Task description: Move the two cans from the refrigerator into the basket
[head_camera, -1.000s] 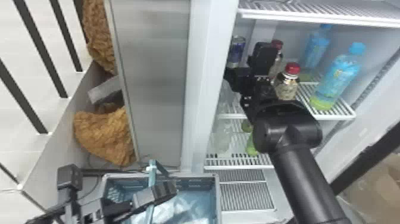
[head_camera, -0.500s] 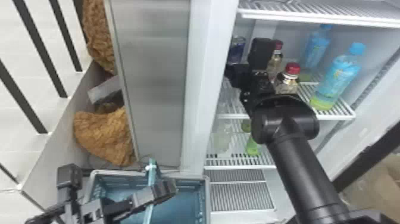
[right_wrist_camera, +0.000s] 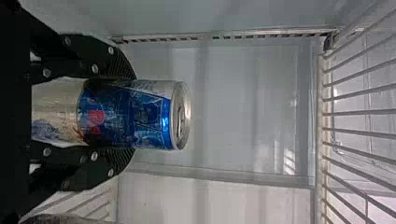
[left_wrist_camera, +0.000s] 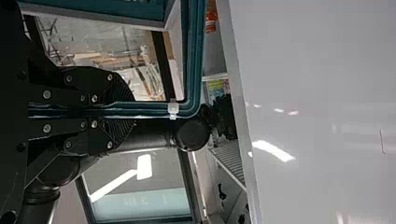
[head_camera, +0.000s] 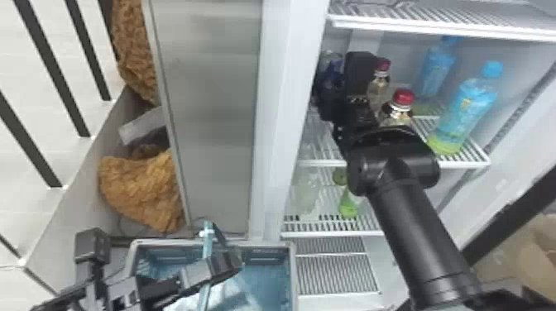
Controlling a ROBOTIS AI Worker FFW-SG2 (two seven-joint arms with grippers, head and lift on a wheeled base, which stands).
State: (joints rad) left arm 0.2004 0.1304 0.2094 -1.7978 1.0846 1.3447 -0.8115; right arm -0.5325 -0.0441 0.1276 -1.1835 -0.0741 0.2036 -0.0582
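Head view: open refrigerator [head_camera: 285, 103]; blue basket [head_camera: 294, 273] near its base; left tool [head_camera: 226, 262] clamped on basket's handle [head_camera: 207, 248]; right tool [head_camera: 329, 89] inside refrigerator, near bottles [head_camera: 469, 103]. Right wrist view: right tool clamped on blue can [right_wrist_camera: 130, 114], lid end jutting out.

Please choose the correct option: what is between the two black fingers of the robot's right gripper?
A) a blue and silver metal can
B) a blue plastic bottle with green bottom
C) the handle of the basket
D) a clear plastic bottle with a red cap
A: the right wrist view shows the blue and silver metal can with one finger of the right gripper along each side of it.
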